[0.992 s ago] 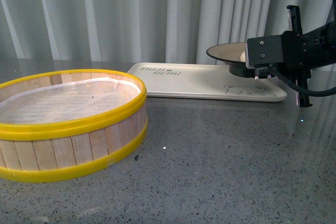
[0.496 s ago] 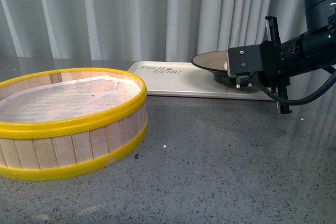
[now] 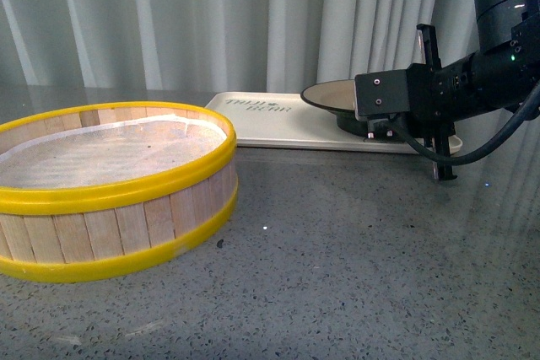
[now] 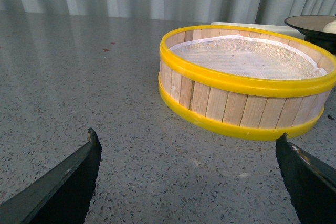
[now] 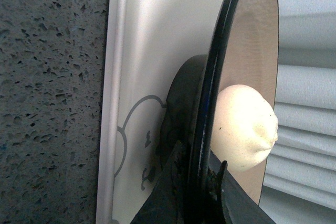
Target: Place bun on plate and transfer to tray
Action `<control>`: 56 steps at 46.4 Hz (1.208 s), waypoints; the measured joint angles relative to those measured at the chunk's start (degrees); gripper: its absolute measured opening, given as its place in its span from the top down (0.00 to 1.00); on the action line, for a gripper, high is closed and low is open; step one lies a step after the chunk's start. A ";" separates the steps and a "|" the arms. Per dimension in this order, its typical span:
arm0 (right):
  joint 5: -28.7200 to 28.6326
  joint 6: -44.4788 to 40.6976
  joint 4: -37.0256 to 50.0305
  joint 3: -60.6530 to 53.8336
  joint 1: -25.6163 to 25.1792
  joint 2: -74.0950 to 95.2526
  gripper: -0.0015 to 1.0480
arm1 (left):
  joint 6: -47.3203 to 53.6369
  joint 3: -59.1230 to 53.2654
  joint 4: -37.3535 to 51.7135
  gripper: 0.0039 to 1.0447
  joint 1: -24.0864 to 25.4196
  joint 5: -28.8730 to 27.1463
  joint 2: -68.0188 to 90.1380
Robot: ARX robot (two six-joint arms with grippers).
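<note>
Since a second ago the right arm has carried the plate point(image 3: 325, 95) leftward along the tray point(image 3: 270, 124) and lower. The plate's dark foot now sits at the tray's right half, where before it hung above the right end.

Nearest the robot, the left gripper point(image 4: 187, 138) hovers over bare speckled grey surface point(image 3: 337, 250). Its two dark fingers point(image 4: 73, 174) are spread wide apart and grasp nothing.

Next out, on the robot's left, stands a round wooden steamer basket point(image 3: 118, 208) with yellow bands at top and bottom and a pale mesh liner inside. It rests flat on the surface, well apart from the left fingers and just in front of the tray's near left corner.

Behind it lies the cream-white tray, flat on the surface, with dark lettering at its left end and part of a bear drawing showing beside the plate's foot in the right wrist view.

The right gripper point(image 5: 198, 184) is clenched on the plate's black rim, one finger on each face of it. The plate's foot appears to meet the tray, though I cannot tell whether its weight is fully down. A black cable loops below the right arm.

The bun point(image 5: 244, 129) lies inside the plate on its tan floor, close to the gripped side of the rim; from the front the gripper body hides it.

Farthest back, pale pleated curtains point(image 3: 211, 23) close off the scene.
</note>
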 joint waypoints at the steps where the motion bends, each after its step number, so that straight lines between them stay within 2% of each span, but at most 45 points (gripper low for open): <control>1: 0.02 0.04 0.09 0.00 0.00 0.00 0.97 | 0.00 0.00 0.00 0.06 0.00 0.00 0.00; 3: 0.00 0.13 0.28 -0.04 0.00 0.00 0.94 | 0.00 0.00 0.00 0.06 0.02 0.00 0.00; 7: -0.39 0.57 1.36 -0.15 0.04 -0.02 0.81 | 0.00 0.00 0.00 0.06 0.00 0.00 0.00; 9: -0.42 0.52 1.46 -0.17 0.04 -0.04 0.81 | -0.02 0.00 0.00 0.06 0.00 0.00 0.00; 13: -0.26 0.79 1.60 -0.39 0.13 -0.11 0.73 | -0.02 0.00 0.00 0.06 0.02 0.00 0.00; 19: -0.26 1.11 2.16 -2.21 0.55 -0.26 0.52 | -0.02 0.00 0.00 0.06 0.00 0.00 0.00; 36: -2.49 3.89 4.96 -8.35 2.12 -6.71 0.09 | 0.00 0.00 0.00 0.06 0.02 0.00 0.00; 38: -2.86 4.55 5.09 -9.35 2.38 -7.87 0.06 | 0.00 0.00 0.00 0.06 0.00 0.00 0.00; 43: -3.48 8.04 6.99 -14.10 3.13 -13.44 0.08 | 0.00 0.00 0.00 0.06 0.02 0.00 0.00; 47: -1.84 13.29 11.23 -18.08 3.30 -18.51 0.08 | -0.02 0.00 0.00 0.06 0.00 0.00 0.00; 53: 6.51 29.05 21.00 -24.52 2.16 -26.16 0.08 | -0.02 0.00 0.00 0.06 0.02 0.00 0.00; 56: 7.87 37.57 22.25 -25.94 1.38 -28.30 0.08 | -0.02 0.00 0.00 0.06 0.02 0.00 0.00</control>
